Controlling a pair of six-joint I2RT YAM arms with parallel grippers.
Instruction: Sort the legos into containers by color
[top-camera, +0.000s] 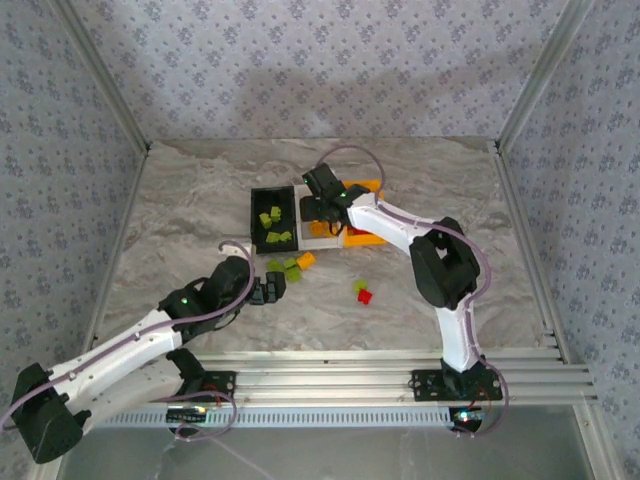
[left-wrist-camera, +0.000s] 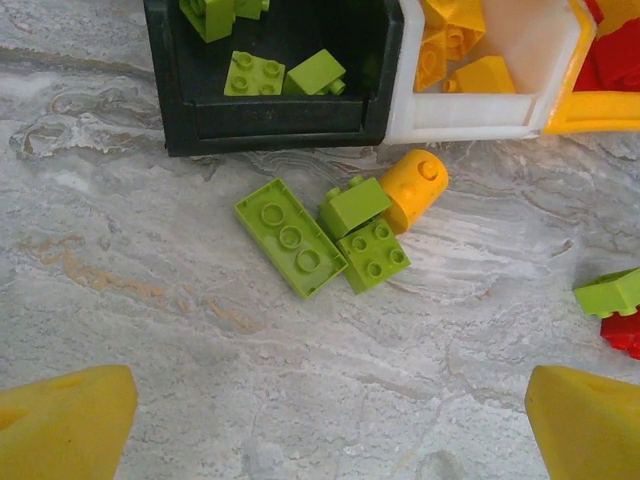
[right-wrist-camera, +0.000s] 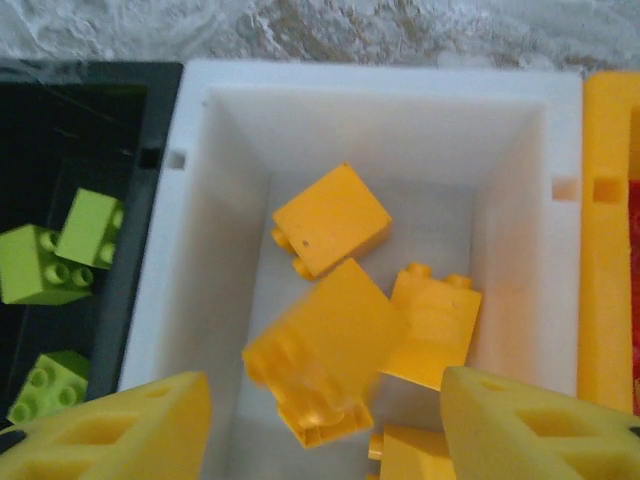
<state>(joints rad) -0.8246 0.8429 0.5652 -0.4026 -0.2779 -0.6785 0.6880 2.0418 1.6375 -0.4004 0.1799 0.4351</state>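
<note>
Legos, loose cluster: long lime brick (left-wrist-camera: 290, 237) lies flat, studs down, long axis diagonal, beside smaller lime bricks (left-wrist-camera: 372, 255) and an orange-yellow cylinder (left-wrist-camera: 415, 185), just off the black bin (left-wrist-camera: 270, 128) near wall, around the middle of the table (left-wrist-camera: 200, 350). Left gripper (left-wrist-camera: 325, 400) hovers above, fingers apart, empty. Right gripper (right-wrist-camera: 330, 400), likewise spread, points down into the white bin (right-wrist-camera: 230, 110) over orange-yellow bricks (right-wrist-camera: 332, 218), one blurred, perhaps unsupported.

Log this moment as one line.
left gripper open near green bricks on table | right gripper open above white bin | yellow brick blurred inside
</note>
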